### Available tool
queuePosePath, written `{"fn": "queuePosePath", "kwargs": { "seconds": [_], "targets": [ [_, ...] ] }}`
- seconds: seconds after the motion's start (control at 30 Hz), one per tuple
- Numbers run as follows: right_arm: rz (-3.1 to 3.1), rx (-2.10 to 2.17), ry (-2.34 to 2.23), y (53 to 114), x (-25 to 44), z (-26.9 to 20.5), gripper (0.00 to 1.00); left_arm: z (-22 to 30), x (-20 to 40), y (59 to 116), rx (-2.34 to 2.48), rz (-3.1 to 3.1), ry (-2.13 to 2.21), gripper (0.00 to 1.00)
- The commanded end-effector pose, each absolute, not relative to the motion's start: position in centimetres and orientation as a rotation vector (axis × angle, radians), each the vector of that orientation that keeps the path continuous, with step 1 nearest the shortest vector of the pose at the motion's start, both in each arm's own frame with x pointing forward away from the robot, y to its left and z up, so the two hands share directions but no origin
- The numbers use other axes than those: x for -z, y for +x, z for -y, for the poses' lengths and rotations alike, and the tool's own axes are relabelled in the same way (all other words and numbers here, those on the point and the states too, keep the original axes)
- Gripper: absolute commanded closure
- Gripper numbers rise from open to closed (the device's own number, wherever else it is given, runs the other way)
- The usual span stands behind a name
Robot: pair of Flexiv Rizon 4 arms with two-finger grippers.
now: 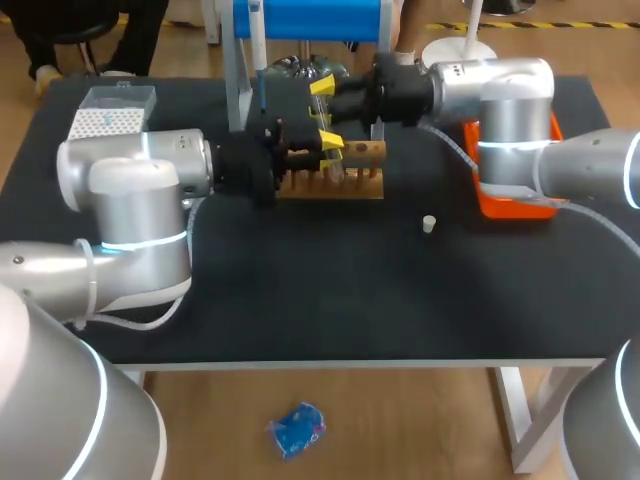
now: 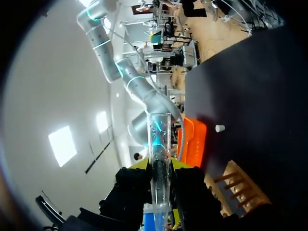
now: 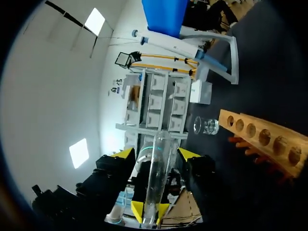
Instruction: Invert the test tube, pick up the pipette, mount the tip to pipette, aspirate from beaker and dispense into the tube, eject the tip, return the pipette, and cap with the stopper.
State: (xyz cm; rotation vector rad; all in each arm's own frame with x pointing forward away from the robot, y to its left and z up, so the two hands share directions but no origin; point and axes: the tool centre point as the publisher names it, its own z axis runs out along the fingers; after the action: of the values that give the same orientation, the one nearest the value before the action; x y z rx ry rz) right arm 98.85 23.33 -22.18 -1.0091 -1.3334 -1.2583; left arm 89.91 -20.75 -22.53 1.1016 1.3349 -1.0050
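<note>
Over the single wooden rack, at the far middle of the black table, the two grippers meet around one clear test tube. The left gripper is clenched on the tube, its two yellow tips pressing it from both sides, and the tube's rimmed open end sticks out ahead of the fingers. The right gripper stands released: its two yellow tips sit on either side of the same tube with a gap on each side. In the right wrist view the left gripper's tips show farther along the tube, pinching it.

That view also shows six holes in a row along the rack's top bar. One small white stopper stands alone on the table, to the right of the rack and apart from it. One orange tray lies under the right arm near the table's right side. One pipette hangs on one blue-topped stand behind the rack, and one glass beaker sits just left of the rack. One clear-lidded tip box rests at the far left corner, behind the left arm.
</note>
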Motion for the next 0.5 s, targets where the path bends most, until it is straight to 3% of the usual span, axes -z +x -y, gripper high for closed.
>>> {"fn": "queuePosePath", "kwargs": {
  "seconds": [0.03, 0.5],
  "targets": [
    [1.416, 1.323, -1.006, 98.8, 21.1, -21.3, 0.00, 18.8, 20.6, 89.4, 1.003, -1.400, 1.120, 1.00],
    [2.121, 1.562, -0.525, 98.8, 19.6, -16.0, 0.00, 16.3, 17.8, 90.1, 1.499, -1.740, 1.013, 1.00]
  ]
}}
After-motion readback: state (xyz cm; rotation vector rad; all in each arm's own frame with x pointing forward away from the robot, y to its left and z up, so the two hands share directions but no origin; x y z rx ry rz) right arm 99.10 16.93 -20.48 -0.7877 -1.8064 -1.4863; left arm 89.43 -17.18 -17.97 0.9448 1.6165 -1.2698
